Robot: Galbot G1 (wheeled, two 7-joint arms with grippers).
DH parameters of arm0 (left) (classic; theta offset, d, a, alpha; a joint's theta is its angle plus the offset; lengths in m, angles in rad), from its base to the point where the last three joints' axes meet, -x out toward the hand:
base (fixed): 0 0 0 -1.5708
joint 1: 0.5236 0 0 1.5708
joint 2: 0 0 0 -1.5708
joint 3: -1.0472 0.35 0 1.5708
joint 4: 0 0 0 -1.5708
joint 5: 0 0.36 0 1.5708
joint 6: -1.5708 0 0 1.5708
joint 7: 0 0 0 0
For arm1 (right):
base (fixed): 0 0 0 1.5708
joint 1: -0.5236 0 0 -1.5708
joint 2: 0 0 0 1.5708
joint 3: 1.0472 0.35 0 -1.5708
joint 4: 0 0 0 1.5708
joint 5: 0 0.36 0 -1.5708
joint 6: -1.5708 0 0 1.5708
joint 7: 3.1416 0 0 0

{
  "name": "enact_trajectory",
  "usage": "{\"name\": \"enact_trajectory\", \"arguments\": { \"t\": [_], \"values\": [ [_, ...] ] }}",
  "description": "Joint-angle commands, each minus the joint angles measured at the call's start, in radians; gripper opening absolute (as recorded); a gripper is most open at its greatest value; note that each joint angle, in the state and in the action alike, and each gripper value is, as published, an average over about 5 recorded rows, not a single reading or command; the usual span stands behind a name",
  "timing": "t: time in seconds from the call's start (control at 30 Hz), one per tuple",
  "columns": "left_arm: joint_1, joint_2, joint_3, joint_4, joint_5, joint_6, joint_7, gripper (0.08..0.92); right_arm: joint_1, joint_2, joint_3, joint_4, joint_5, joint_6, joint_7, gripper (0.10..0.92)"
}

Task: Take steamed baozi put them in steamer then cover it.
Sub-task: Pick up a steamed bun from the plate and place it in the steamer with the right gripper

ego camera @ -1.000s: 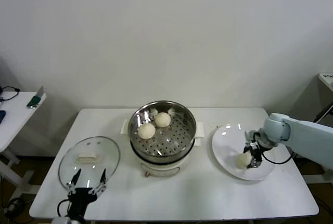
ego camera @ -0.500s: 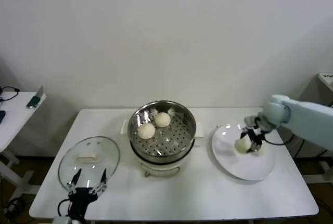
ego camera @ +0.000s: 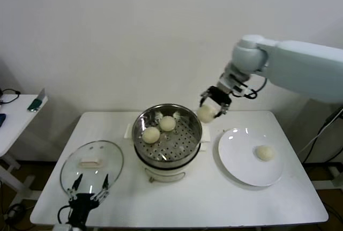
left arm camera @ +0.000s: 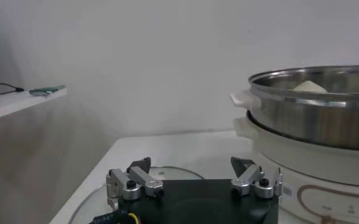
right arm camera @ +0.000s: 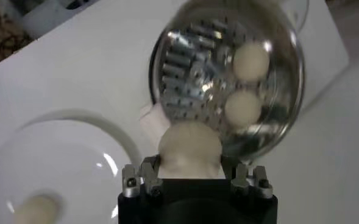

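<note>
Two baozi (ego camera: 159,128) already sit in the steamer (ego camera: 168,134); your right claw (ego camera: 209,109) is clenched on a third bun (right arm camera: 189,148), in the air just off the steamer's rim; a fourth bun (ego camera: 263,153) waits on the plate (ego camera: 236,164); the cover (ego camera: 91,165) lies on the worktop (ego camera: 214,199); left claw (left arm camera: 194,181) parked released by it; roughly half done.
</note>
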Motion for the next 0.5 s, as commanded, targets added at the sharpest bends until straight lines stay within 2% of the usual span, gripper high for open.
{"name": "enact_trajectory", "arguments": {
  "t": [0.03, 0.5],
  "values": [
    [0.008, 0.001, -0.008, -0.009, -0.005, 0.001, 0.000, 0.823, -0.025, 0.311, 0.011, 0.032, -0.088, 0.125, -0.030, 0.670],
    [0.007, 0.007, -0.014, -0.005, -0.010, 0.000, -0.001, 0.823, -0.244, 0.364, -0.021, -0.047, -0.264, 0.084, 0.011, 0.670]
  ]
}}
